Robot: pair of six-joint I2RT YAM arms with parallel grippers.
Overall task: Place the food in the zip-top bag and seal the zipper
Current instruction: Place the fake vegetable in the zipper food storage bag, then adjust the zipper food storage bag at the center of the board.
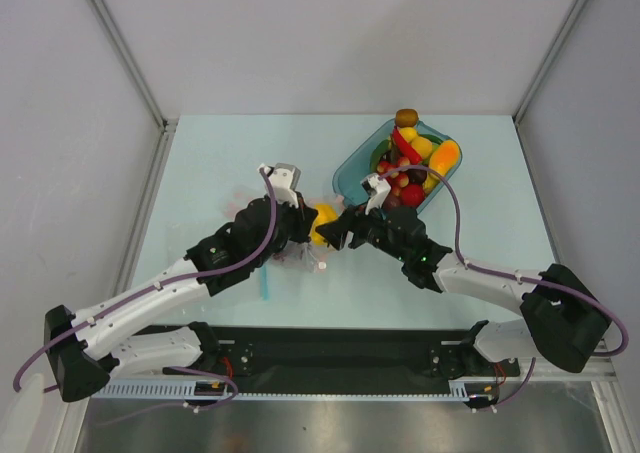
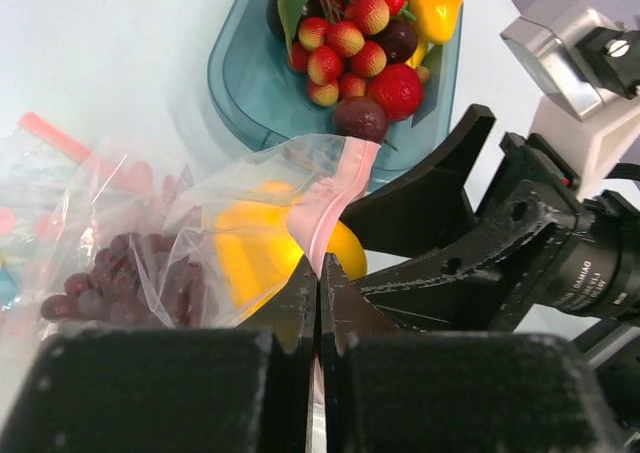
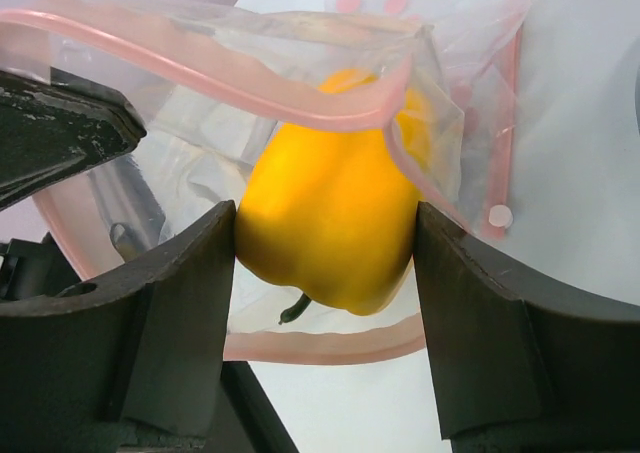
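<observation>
The yellow bell pepper [image 3: 330,263] is gripped by the right hand [image 3: 322,223] at the zip-top bag [image 2: 200,223]'s open mouth. The zipper [image 2: 335,198] is pinched by the clenched left hand [image 2: 318,273]. The bag is partly rested on the bench [image 1: 220,163].

BODY | your left arm [image 1: 150,291] and right arm [image 1: 490,278]: white shells, black joint housings | purple cable [image 1: 457,223] looped along each | left claw [image 2: 318,271]: matte black wedge fingers | right claw [image 3: 325,273]: broad black curved fingers | you can read white DAMIAO lettering [image 2: 588,273] on the right wrist's black motor | pale grey camera box [image 1: 285,176] on left wrist
</observation>
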